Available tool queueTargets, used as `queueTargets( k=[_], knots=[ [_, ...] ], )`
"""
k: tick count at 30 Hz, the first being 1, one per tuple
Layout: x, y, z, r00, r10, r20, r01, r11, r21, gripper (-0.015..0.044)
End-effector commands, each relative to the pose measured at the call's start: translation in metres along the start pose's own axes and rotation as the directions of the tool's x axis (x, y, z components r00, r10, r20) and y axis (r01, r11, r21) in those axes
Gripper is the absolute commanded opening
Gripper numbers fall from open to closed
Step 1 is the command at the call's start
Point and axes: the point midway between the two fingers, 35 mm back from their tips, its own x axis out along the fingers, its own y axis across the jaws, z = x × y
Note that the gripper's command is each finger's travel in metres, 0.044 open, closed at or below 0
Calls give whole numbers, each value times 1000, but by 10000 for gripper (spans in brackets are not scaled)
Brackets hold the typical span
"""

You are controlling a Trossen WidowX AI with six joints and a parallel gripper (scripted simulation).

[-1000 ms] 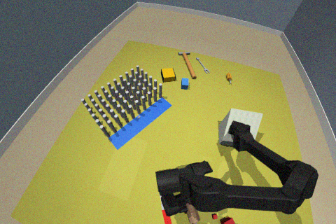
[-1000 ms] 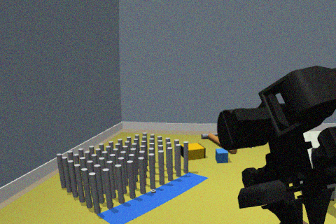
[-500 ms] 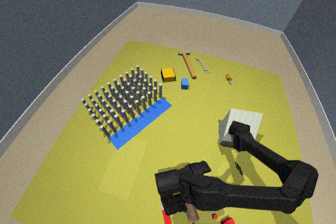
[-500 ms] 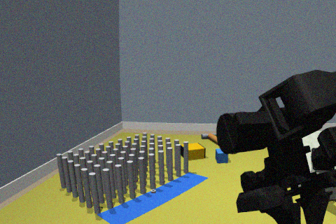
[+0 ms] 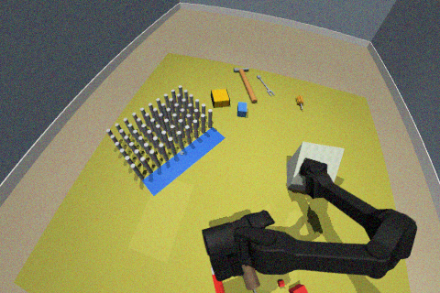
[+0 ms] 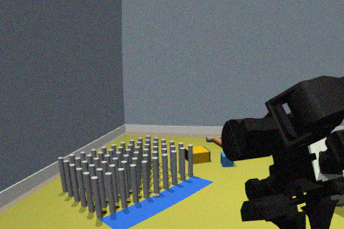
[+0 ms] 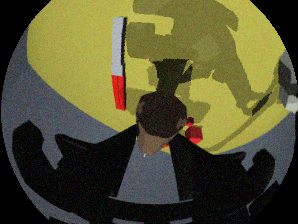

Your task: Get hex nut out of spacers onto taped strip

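Note:
My gripper (image 5: 248, 266) (image 7: 156, 134) is shut on the brown wooden handle (image 5: 250, 278) (image 7: 161, 117) of a tool, above the near part of the mat, well away from the spacers. A bit of thin metal shows at the handle's end; the tool's working end is out of view. The grey spacers (image 5: 161, 152) (image 6: 122, 187) stand upright in rows. The small nut (image 5: 183, 153) (image 6: 157, 195) lies at the spacer-side edge of the blue taped strip (image 5: 185, 161) (image 6: 165, 202), close in front of the front spacers. Nothing of the arm touches either.
An orange block (image 5: 220, 97) (image 6: 200, 155) and a blue cube (image 5: 242, 109) (image 6: 226, 159) sit right of the spacers. A hammer (image 5: 247, 84), a wrench (image 5: 265, 85) and a small orange-handled tool (image 5: 300, 100) lie farther back. A red-and-white bar (image 5: 218, 284) (image 7: 118, 50) and red cubes (image 5: 299, 288) (image 7: 194, 134) are near the hand.

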Motion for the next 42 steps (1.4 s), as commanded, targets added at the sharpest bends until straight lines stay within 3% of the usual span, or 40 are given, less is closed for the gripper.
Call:
queueTargets(
  k=[1, 42],
  knots=[
    [1, 0, 1, 1000, 0, 2, 0, 1000, 1, 0],
    [15, 0, 12, 1000, -4, 14, 4, 1000, -2, 0]
  ],
)
